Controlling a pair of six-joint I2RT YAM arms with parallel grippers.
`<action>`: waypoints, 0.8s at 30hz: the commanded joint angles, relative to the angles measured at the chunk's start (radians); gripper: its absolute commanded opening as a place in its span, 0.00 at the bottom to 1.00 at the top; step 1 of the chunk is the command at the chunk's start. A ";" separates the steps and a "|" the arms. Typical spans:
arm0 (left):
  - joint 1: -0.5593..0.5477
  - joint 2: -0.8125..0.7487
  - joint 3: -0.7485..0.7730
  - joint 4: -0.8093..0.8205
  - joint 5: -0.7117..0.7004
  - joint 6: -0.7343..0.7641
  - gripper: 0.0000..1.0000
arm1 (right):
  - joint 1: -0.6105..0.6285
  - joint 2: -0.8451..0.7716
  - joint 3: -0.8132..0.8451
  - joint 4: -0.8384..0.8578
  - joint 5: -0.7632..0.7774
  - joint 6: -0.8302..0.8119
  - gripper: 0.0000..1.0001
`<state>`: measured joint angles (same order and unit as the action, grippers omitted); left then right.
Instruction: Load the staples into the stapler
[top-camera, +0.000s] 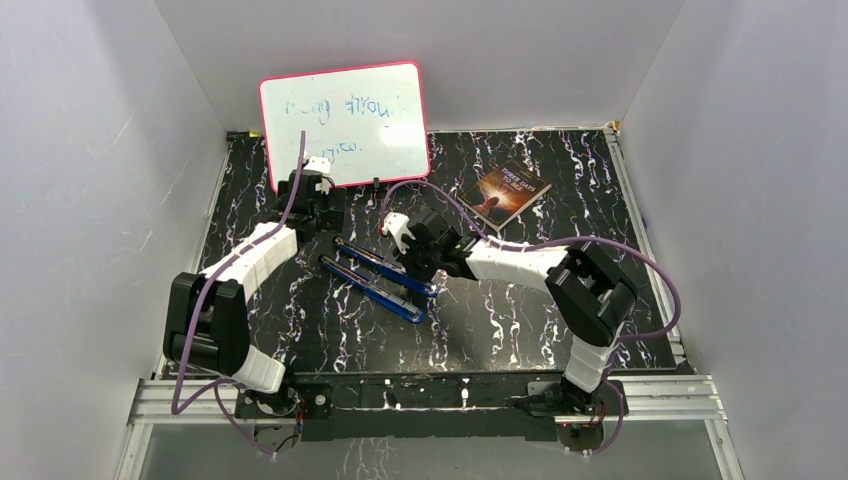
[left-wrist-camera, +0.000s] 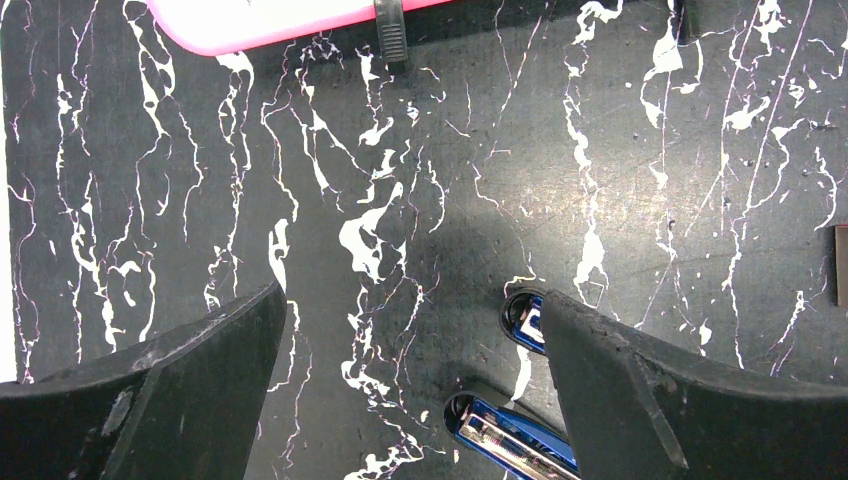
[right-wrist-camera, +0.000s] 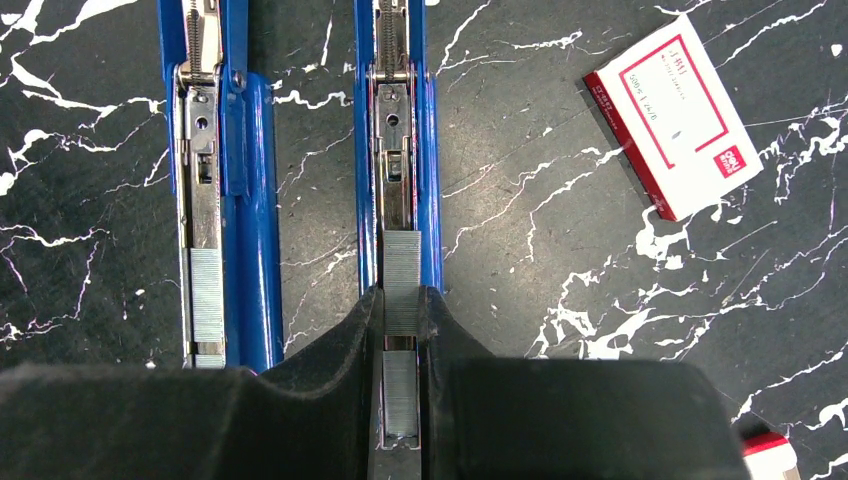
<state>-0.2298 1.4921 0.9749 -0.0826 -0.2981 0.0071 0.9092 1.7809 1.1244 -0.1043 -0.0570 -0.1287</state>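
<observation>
Two blue staplers (top-camera: 385, 300) lie open side by side on the black marbled mat. In the right wrist view, my right gripper (right-wrist-camera: 402, 297) is shut on a grey strip of staples (right-wrist-camera: 402, 270), right over the channel of the right-hand stapler (right-wrist-camera: 430, 180). A second strip (right-wrist-camera: 400, 395) lies lower in that channel. The left-hand stapler (right-wrist-camera: 255, 200) holds a strip (right-wrist-camera: 207, 295) too. My left gripper (left-wrist-camera: 412, 295) hangs open over bare mat, with the staplers' rounded ends (left-wrist-camera: 500, 425) beside its right finger (left-wrist-camera: 640, 400).
A white staple box with a red label (right-wrist-camera: 672, 112) lies to the right of the staplers, and another box (right-wrist-camera: 765, 450) shows at the bottom right corner. A pink-framed whiteboard (top-camera: 345, 125) leans at the back. A book (top-camera: 511, 193) lies at the back right.
</observation>
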 joint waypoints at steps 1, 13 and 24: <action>0.008 -0.047 -0.007 0.012 0.004 -0.005 0.98 | -0.006 -0.002 0.043 -0.005 -0.016 -0.008 0.00; 0.008 -0.047 -0.008 0.012 0.005 -0.005 0.98 | -0.009 0.009 0.059 -0.041 -0.015 -0.009 0.00; 0.008 -0.047 -0.008 0.012 0.006 -0.004 0.98 | -0.013 0.045 0.102 -0.115 -0.035 -0.014 0.00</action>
<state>-0.2298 1.4921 0.9745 -0.0822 -0.2977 0.0071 0.9024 1.8095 1.1851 -0.1844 -0.0753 -0.1345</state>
